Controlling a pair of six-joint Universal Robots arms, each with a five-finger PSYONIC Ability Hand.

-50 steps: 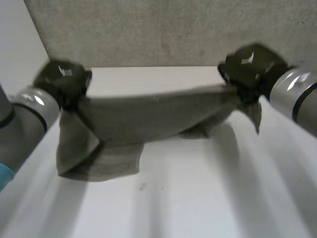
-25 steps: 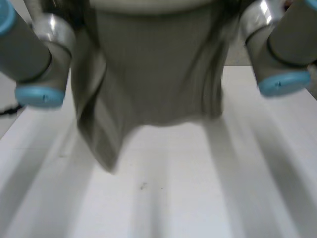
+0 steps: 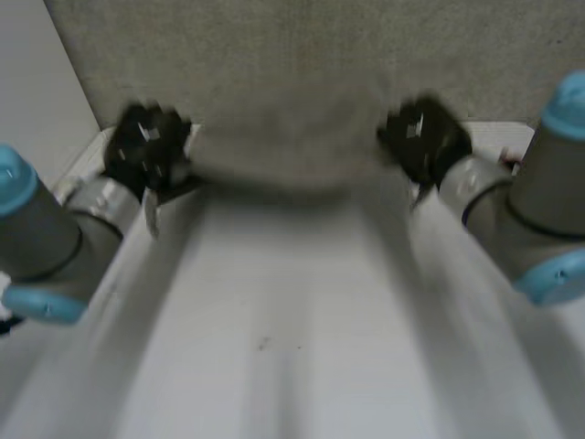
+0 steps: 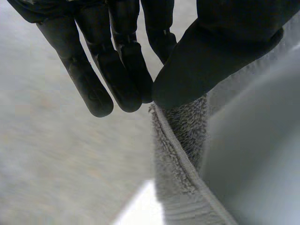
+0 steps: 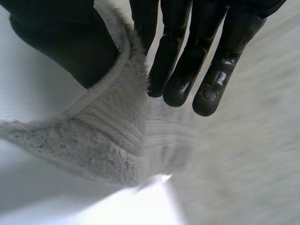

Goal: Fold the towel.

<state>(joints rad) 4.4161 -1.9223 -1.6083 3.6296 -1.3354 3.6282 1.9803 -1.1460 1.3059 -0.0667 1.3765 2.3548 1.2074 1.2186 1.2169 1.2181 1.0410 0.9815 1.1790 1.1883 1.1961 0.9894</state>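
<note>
Swinging phase, by the look of it. Half a second back the towel (image 3: 288, 155) hung high in front of the camera, its lower edge dangling free over the table (image 3: 292, 347). Now both arms have carried it down and out to the far side, close to the grey wall (image 3: 320, 46). It stretches between the two hands as a smeared band, so I cannot say for sure whether its body lies on the table or is in the air; probably still in the air.

Left hand (image 3: 146, 154): clamped on the towel. Its wrist view shows the thumb pressing the hemmed edge against the fingertips, with cloth running away below the pinch.

Right hand (image 3: 422, 139): likewise clamped, thumb on one side of a bunched corner, fingers on the other.

Hands well apart, the held edge drawn out between them.

Reading: this is a spreading cast, not a fold. One second back the towel sagged crumpled, partly doubled under at the left; the lift and cast should shake that out. No fold made yet. Next call, as I judge it: lay it flat, check that the near edge has not rolled under, then bring one edge over.
</note>
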